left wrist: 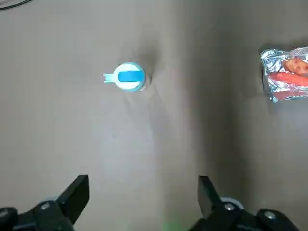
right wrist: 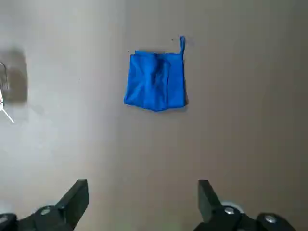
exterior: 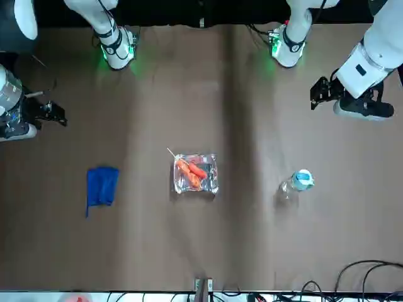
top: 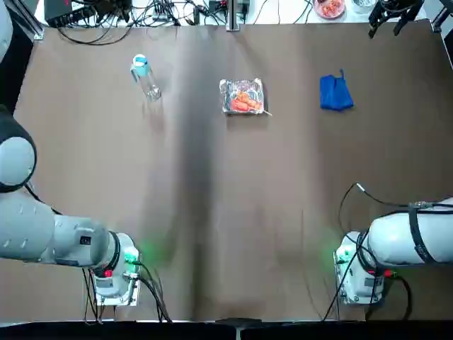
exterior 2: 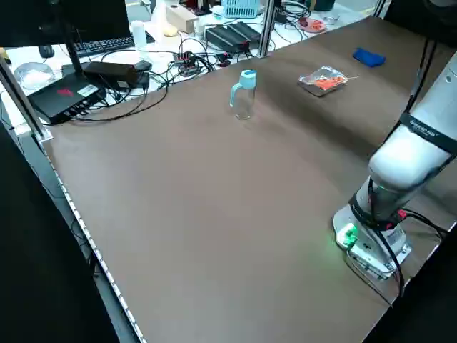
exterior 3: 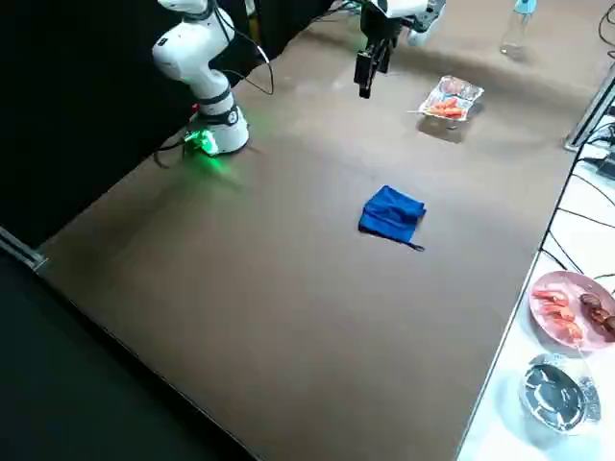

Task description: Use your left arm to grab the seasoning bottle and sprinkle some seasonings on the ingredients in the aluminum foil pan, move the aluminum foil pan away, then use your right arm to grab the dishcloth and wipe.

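The left gripper (left wrist: 144, 180) is above the table (top: 233, 212) on the left arm's side, its 2 fingers well apart with nothing between them, an opening that suits the seasoning bottle (top: 146, 76) below. The bottle stands upright on the robot's left, light-blue cap on top and handle turned away from the pan, so the body can probably be gripped from above or the side, provided the fingers come down square to it. A bad approach could tip it, since it looks light and tall for its base. The aluminum foil pan (top: 224, 95) lies flat near the middle, apart from the bottle, with the orange-red ingredients (top: 244, 102) inside and 1 thin stick poking past its rim on the cloth's side. That central place likely lets the left arm shake seasoning over it; its thin walls may crumple when it is shifted later. The dishcloth (top: 335, 92) lies bunched on the robot's right, within the right arm's likely reach for the last step. The right gripper (right wrist: 143, 183) waits over that side, its 2 fingers also parted and holding nothing. Grasping the bottle seems the step in hand; seasoning, moving and wiping remain.
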Robot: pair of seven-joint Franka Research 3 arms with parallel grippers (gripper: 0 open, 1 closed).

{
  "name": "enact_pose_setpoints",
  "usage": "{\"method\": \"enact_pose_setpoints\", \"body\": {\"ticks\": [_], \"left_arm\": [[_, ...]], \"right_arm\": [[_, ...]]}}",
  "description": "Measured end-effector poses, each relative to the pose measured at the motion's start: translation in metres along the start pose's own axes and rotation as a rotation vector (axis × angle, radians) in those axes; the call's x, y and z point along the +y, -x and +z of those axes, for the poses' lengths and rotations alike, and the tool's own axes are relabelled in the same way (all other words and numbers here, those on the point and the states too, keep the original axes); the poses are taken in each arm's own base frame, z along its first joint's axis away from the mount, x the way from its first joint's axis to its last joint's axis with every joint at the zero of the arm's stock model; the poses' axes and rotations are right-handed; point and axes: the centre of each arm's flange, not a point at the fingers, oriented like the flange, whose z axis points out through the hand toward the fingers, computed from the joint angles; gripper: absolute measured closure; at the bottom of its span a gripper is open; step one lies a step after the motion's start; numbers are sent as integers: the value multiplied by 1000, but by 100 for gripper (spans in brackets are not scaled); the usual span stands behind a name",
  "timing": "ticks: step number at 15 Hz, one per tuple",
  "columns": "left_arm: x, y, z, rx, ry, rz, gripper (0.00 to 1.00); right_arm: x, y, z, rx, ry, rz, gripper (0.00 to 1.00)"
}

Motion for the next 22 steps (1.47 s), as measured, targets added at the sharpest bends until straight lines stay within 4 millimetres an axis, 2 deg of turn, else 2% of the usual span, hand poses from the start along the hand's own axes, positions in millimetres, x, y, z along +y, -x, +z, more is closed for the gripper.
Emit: {"method": "enact_pose_setpoints", "body": {"ticks": [4,6,8,10,13,17,19,22], "left_arm": [[-1,0,2,-4,0,-1,1],[-7,-1,8,-17,0,-15,0],[-21,-4,24,-48,0,-46,0],[-36,-11,48,-93,1,-115,0],[-48,-26,88,-158,-11,-376,0],[-50,-57,149,-184,-26,-638,0],[-59,-72,168,-140,-41,-870,0],[-80,-83,181,-75,-75,-1156,0]], "right_arm": [[0,0,0,0,0,0,0],[0,0,0,0,0,0,0],[0,0,0,0,0,1,0],[0,0,0,-1,0,1,0],[0,0,0,-1,0,1,0],[1,0,0,-1,0,1,0],[1,0,0,-2,0,1,0],[1,0,0,-2,0,1,0]]}}
